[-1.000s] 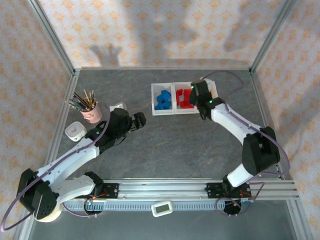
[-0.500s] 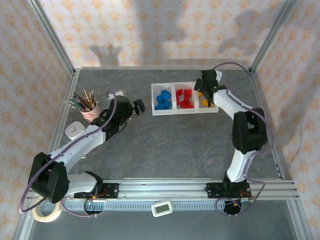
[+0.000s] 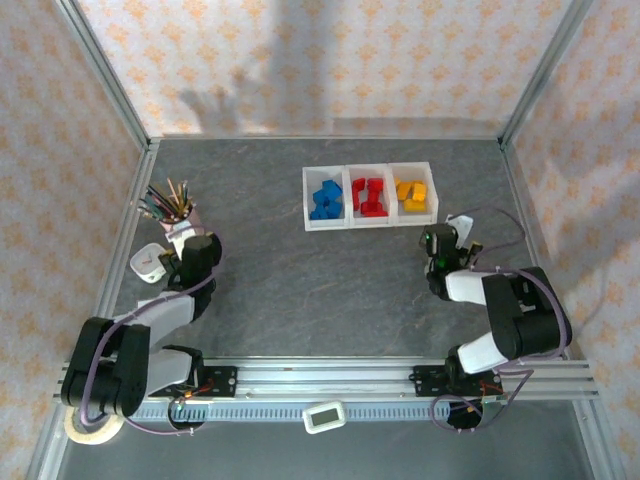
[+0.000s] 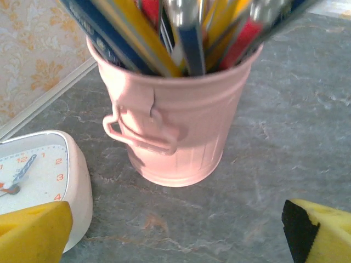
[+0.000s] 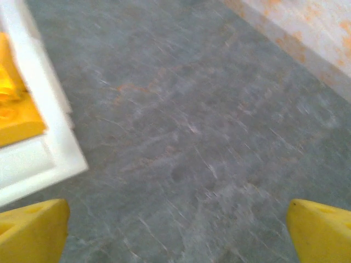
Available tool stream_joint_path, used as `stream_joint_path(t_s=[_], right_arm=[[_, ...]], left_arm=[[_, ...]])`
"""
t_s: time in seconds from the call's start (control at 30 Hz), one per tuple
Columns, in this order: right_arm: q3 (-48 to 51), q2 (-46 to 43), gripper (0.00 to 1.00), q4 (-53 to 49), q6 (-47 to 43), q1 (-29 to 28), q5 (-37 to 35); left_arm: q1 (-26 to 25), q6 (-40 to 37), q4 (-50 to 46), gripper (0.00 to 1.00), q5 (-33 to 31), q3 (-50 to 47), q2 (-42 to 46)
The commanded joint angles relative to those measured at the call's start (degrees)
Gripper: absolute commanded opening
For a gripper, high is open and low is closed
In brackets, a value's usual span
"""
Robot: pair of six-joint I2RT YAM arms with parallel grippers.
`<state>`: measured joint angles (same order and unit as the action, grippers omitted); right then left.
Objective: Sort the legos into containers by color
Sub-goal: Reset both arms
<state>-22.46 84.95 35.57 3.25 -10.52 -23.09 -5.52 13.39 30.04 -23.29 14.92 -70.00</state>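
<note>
So at that moment the small plastic bricks [image 3: 374, 203] were sitting in the low translucent-white three-compartment tray [image 3: 368, 225], upper centre of the overhead frame on the grey stone-look worktop [image 3: 320, 290]. Blue bricks [image 3: 326, 200] were in its left compartment, red bricks [image 3: 366, 192] in the middle, and yellow-orange bricks [image 3: 412, 193] on the right.

Your left end effector [image 4: 175, 233] was spread wide open with nothing in it. Its yellow fingers [image 4: 33, 233] poked in at the two bottom corners of the wrist view, with bare worktop between them. It pointed straight at the pink metal cup [image 4: 170, 131] crammed with coloured pencils [image 4: 184, 33], close but not touching. A little white clock [image 4: 33, 175] with orange numerals sat at lower left there, just beside the cup. From overhead, you had that arm at centre-left of the frame, well apart from the tray.

Your right end effector [image 5: 175, 230] was wide open too and holding nothing, its yellow pads [image 5: 321, 230] at the bottom corners over bare worktop. The tray's white corner showed at the left edge of that wrist view with a yellow-orange brick inside. Overhead, it sat right of centre, below and to the right of the tray, near it but clear of it.

A roll of tape [image 3: 80, 432] lay in the bottom-left corner of the overhead frame.
</note>
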Motion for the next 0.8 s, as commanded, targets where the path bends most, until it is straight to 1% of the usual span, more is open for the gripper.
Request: stream_joint_path(t_s=[0.0, 0.03, 0.1, 0.13, 0.17, 0.2, 0.23, 0.27, 0.3, 0.33, 0.37, 0.4, 0.43, 0.47, 0.5, 0.57, 0.6, 0.67, 0.73, 0.77], right_arm=[[2.68, -0.07, 1.00, 23.75, -7.53, 1.08, 4.46], [3.46, 0.25, 1.00, 24.66, -7.31, 2.70, 8.37], [7.67, 0.76, 1.00, 32.09, -5.37, 5.63, 14.07], [9.04, 0.52, 1.00, 33.34, -4.58, 7.00, 16.79], [11.02, 2.84, 1.00, 40.39, -4.80, 7.44, 18.30], [10.64, 3.55, 1.00, 40.31, -5.51, 7.45, 19.15], [8.70, 2.19, 1.00, 33.44, -5.17, 7.58, 19.48], [9.12, 2.10, 1.00, 35.22, -4.94, 7.96, 20.25], [10.28, 3.11, 1.00, 38.83, -5.20, 7.91, 19.84], [10.05, 2.51, 1.00, 36.95, -5.18, 7.81, 19.81], [9.09, 1.47, 1.00, 34.03, -5.29, 7.76, 20.05], [8.38, 2.08, 1.00, 33.63, -5.29, 7.86, 21.07], [8.64, 1.76, 1.00, 33.63, -5.34, 7.97, 21.23], [8.69, 1.80, 1.00, 33.68, -5.36, 7.98, 21.34], [8.55, 1.95, 1.00, 33.62, -5.36, 7.97, 21.37], [8.51, 1.93, 1.00, 33.64, -5.36, 7.95, 21.41], [8.52, 1.82, 1.00, 33.57, -5.47, 7.98, 21.40], [8.67, 2.45, 1.00, 34.51, -6.04, 7.98, 22.89], [8.44, 2.22, 1.00, 33.36, -5.78, 8.11, 23.18], [8.66, 2.40, 1.00, 34.48, -5.82, 8.23, 23.18]], left_arm=[[0.40, -6.78, 20.35, 0.99, -0.56, -0.47, -3.44], [0.42, -7.47, 22.31, 0.99, 0.23, 0.20, -4.56], [0.43, -11.68, 35.06, 0.99, 2.23, -2.59, -7.27], [0.54, -12.59, 39.53, 0.99, 3.40, -3.90, -8.26], [1.82, -11.95, 43.45, 1.00, 7.31, -4.85, -10.09], [2.18, -12.52, 45.69, 1.00, 9.05, -5.11, -12.53], [2.15, -12.84, 48.94, 1.00, 9.95, -5.66, -14.71], [2.17, -13.45, 53.81, 1.00, 11.49, -6.75, -17.19], [2.10, -14.10, 57.76, 1.00, 11.69, -7.26, -19.50], [2.08, -14.05, 57.12, 1.00, 11.00, -6.97, -19.42], [2.08, -12.91, 51.25, 1.00, 9.84, -5.50, -17.68], [2.18, -11.94, 45.88, 1.00, 8.91, -3.73, -17.05], [2.22, -11.93, 46.78, 1.00, 8.53, -3.35, -17.75], [2.43, -12.25, 49.72, 1.00, 8.26, -4.17, -18.76], [2.37, -11.60, 50.86, 1.00, 6.30, -4.39, -18.61], [2.42, -10.62, 48.06, 1.00, 5.03, -3.83, -18.02], [2.42, -11.05, 49.58, 1.00, 5.13, -4.16, -18.44], [2.42, -11.05, 48.97, 1.00, 5.50, -4.03, -18.30], [2.43, -11.08, 49.38, 1.00, 5.46, -4.06, -18.45], [2.41, -11.18, 49.71, 1.00, 5.53, -4.11, -18.51]])
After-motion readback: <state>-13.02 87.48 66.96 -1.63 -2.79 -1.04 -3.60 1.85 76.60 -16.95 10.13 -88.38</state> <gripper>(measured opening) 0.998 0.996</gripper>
